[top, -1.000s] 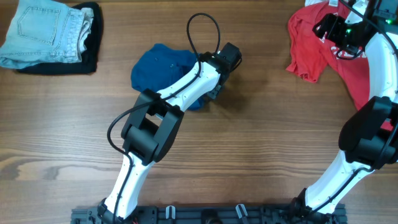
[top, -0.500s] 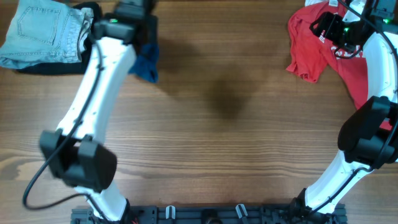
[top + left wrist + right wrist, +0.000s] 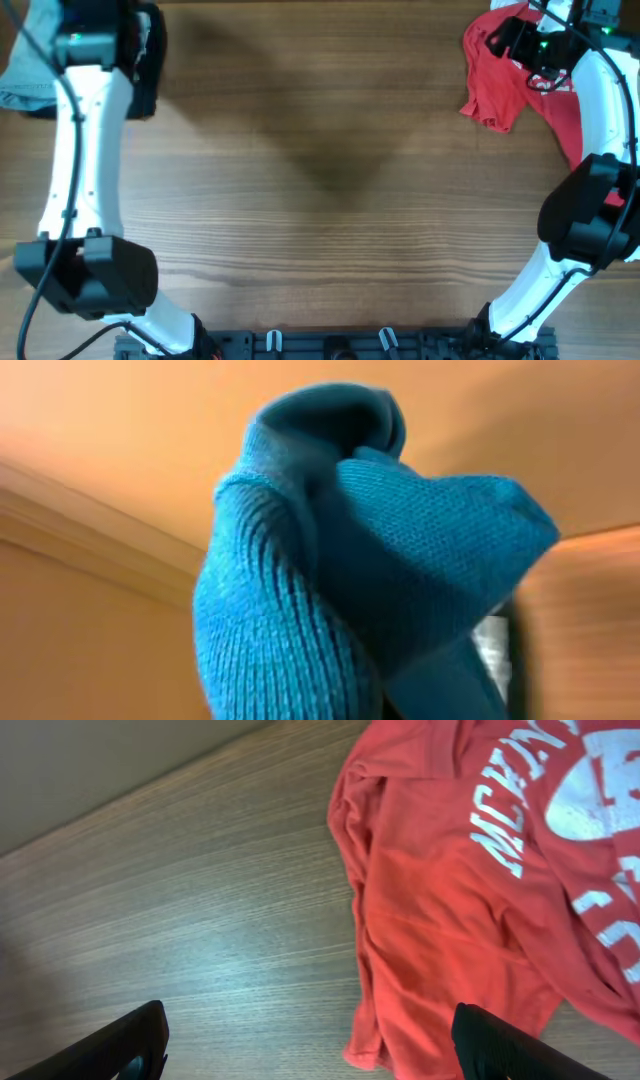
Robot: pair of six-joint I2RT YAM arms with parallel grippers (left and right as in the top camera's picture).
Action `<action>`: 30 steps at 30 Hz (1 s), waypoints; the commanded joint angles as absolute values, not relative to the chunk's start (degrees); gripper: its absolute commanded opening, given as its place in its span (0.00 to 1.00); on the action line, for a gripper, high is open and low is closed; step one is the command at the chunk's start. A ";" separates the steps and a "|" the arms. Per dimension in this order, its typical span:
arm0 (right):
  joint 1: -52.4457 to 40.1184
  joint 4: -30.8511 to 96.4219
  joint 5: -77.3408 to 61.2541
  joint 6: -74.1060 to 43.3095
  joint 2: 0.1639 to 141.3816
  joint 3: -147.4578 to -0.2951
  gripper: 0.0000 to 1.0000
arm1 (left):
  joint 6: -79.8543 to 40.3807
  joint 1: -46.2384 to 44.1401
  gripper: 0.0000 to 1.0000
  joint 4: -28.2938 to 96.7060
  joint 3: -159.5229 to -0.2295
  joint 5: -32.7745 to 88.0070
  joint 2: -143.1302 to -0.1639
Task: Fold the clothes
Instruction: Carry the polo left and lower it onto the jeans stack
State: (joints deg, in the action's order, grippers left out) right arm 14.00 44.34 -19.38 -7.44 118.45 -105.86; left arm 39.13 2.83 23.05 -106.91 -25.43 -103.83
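Since the earlier frames, the left arm had swung from the middle of the surface (image 3: 330,200) to its far left corner, and the blue shirt (image 3: 350,560) had left the middle of the surface with it.

**Left side.** In the overhead view, the left pincer (image 3: 100,18) stood at the top edge of the picture, above a stack of folded garments. Pale jeans (image 3: 20,80) showed to the left of the arm, and a black garment (image 3: 145,60) showed to its right. The arm hid most of the stack. The blue shirt could not be seen from overhead. In the left wrist view, it filled the middle of the picture as a bunched, ribbed knit fold, raised close to the camera. The fabric hid the fingers. The pincer was taken as closed on the blue shirt, because the shirt hung lifted in front of the wrist.

**Middle.** The bare wood grain carried only shadow.

**Right side.** The red T-shirt (image 3: 500,70) lay crumpled at the far right corner of the surface, partly under the right arm. In the right wrist view, its white lettering ran across the upper right of the picture. The right pincer (image 3: 305,1035) stood wide apart, one finger at each lower corner of that view, and held nothing. It hung above the surface, with the lower edge of the red T-shirt lying between the fingers, nearer the right-hand one.
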 commanded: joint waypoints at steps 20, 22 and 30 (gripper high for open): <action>11.16 44.36 -17.32 -7.55 119.04 -106.02 0.87 | 65.87 23.29 0.04 -11.38 -108.12 -22.55 -124.99; 10.48 43.79 -17.30 -7.49 119.04 -106.02 0.87 | 65.56 23.09 0.04 -10.24 -108.12 -21.80 -124.99; 9.54 44.42 -17.30 -7.44 119.04 -106.02 0.87 | 49.87 16.88 0.04 6.17 -108.12 -13.17 -126.04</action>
State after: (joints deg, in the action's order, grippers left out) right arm 9.65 44.10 -17.93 -7.44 118.45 -105.86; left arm 59.88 20.05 2.72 -107.07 -18.94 -126.56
